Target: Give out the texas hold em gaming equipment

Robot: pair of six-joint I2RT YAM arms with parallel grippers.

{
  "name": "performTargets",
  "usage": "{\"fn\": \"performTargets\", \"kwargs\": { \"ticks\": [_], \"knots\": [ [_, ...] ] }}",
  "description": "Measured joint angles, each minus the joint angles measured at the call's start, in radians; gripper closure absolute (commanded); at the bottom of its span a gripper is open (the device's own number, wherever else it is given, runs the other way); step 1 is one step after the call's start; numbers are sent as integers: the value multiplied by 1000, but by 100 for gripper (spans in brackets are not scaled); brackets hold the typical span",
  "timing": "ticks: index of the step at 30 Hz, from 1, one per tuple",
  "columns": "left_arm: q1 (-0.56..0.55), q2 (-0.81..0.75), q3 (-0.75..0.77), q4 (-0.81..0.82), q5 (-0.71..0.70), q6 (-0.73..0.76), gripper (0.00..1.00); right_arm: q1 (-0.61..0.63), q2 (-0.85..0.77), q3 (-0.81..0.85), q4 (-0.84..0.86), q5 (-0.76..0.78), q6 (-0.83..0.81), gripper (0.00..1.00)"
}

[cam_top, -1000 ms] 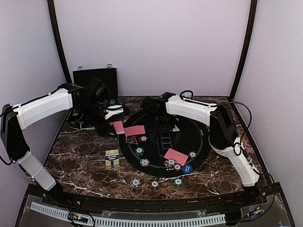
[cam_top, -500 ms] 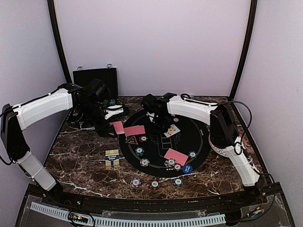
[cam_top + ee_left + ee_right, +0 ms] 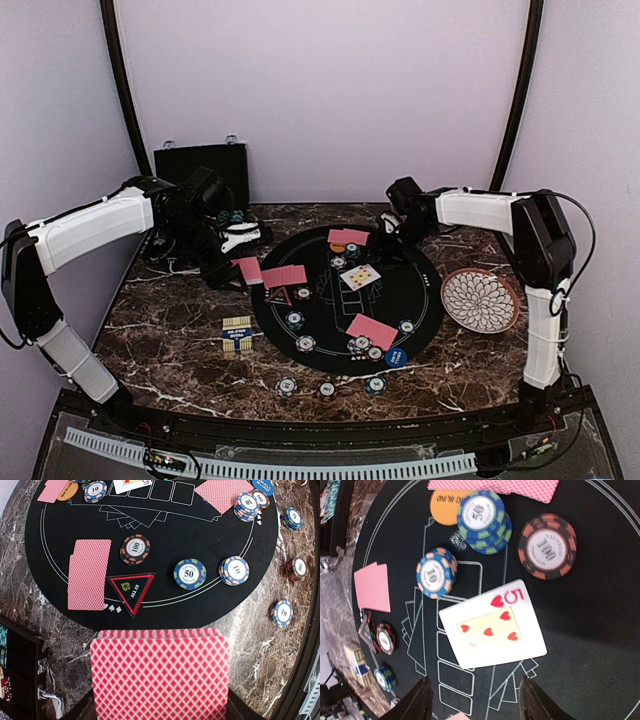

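Cards (image 3: 160,670) clamped in left hand (image 3: 160,707) | right hand (image 3: 477,700) wide | five of hearts (image 3: 492,630) face up, long axis askew on mat (image 3: 600,630)

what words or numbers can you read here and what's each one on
"100": brown chip
"50": green chip
"10": blue chip
"5" with hearts: face-up card
"BLIND": orange disc, partly covered
"ALL IN": triangle marker
"SMALL": blue disc, cut off
yellow box print, top view: too small to read
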Motion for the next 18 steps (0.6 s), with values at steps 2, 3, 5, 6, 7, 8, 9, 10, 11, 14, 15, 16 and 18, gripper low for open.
{"fn": "performTargets", "kwargs": {
  "ticks": [2, 3, 5, 6, 7, 8, 9, 10, 11, 14, 15, 16, 18],
  "knots": [
    [0, 0, 0, 0, 1, 0, 100, -30, -11, -68, 52, -49, 15, 37],
    [0, 0, 0, 0, 2, 0, 100, -41, -11, -92, 71, -66, 23, 37],
    [0, 0, 0, 0, 2, 0, 100, -62, -11, -140, 105, -105, 34, 38],
    [0, 0, 0, -1, 2, 0, 100, -70, -11, -157, 118, -124, 40, 38],
    [0, 0, 0, -1, 2, 0, 100, -77, -11, -170, 136, -143, 46, 39],
    [0, 0, 0, -1, 2, 0, 100, -80, -11, -182, 159, -162, 56, 39],
    [0, 0, 0, -1, 2, 0, 100, -80, -11, -192, 179, -177, 63, 40],
    [0, 0, 0, -1, 2, 0, 100, -79, -11, -204, 201, -196, 71, 41],
    [0, 0, 0, -1, 2, 0, 100, -75, -11, -216, 222, -212, 81, 41],
    [0, 0, 0, -1, 2, 0, 100, -61, -9, -241, 263, -246, 106, 43],
    [0, 0, 0, -1, 2, 0, 100, -55, -6, -247, 278, -258, 116, 44],
    [0, 0, 0, -1, 2, 0, 100, -49, -2, -249, 289, -266, 127, 44],
    [0, 0, 0, -1, 2, 0, 100, -38, 8, -249, 317, -278, 144, 44]
  ]
}}
